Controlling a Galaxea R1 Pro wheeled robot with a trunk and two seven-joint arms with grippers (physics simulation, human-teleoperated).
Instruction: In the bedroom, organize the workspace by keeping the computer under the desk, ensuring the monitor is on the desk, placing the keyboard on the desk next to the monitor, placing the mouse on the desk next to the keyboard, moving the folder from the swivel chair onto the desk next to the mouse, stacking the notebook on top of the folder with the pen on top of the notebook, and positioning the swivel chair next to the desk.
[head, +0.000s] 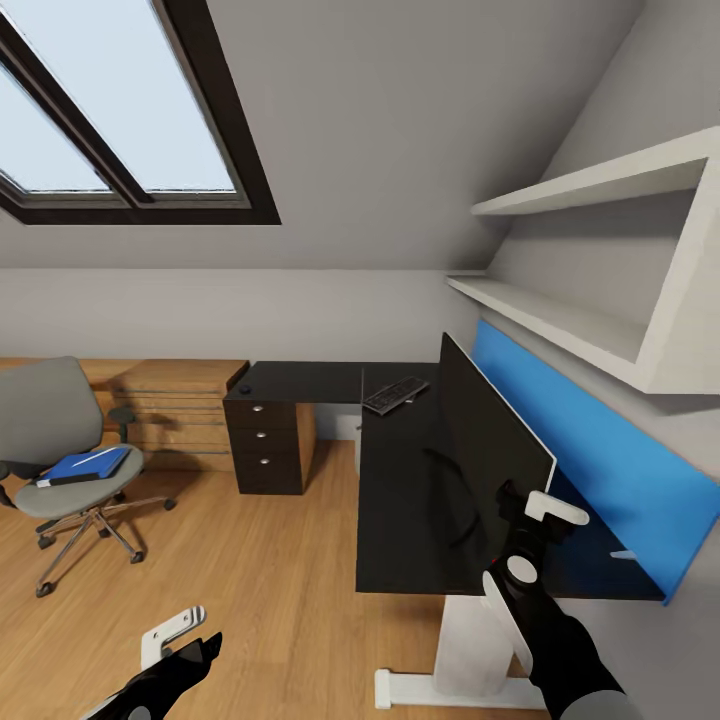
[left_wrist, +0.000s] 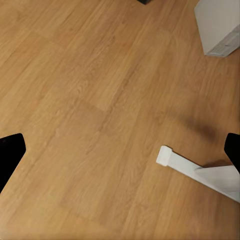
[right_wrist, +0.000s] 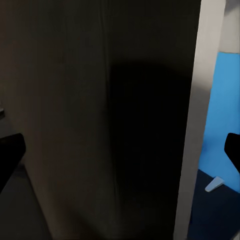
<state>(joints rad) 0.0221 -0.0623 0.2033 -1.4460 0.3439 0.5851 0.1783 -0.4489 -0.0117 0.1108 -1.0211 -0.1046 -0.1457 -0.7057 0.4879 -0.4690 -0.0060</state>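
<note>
monitor (head: 490, 450) upright on black desk (head: 400, 520) | keyboard (head: 395, 394) beyond it | blue folder (head: 85, 466) on swivel chair (head: 60, 440)

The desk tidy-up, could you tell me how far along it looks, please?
Done: the flat black monitor and the black keyboard are on the dark desk. In hand: the right gripper is beside the monitor's edge. Left: the blue folder lies on the grey swivel chair, away from the desk.

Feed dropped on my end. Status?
Both grippers open, empty; right gripper at monitor edge. Keyboard on desk. Folder on swivel chair.
</note>
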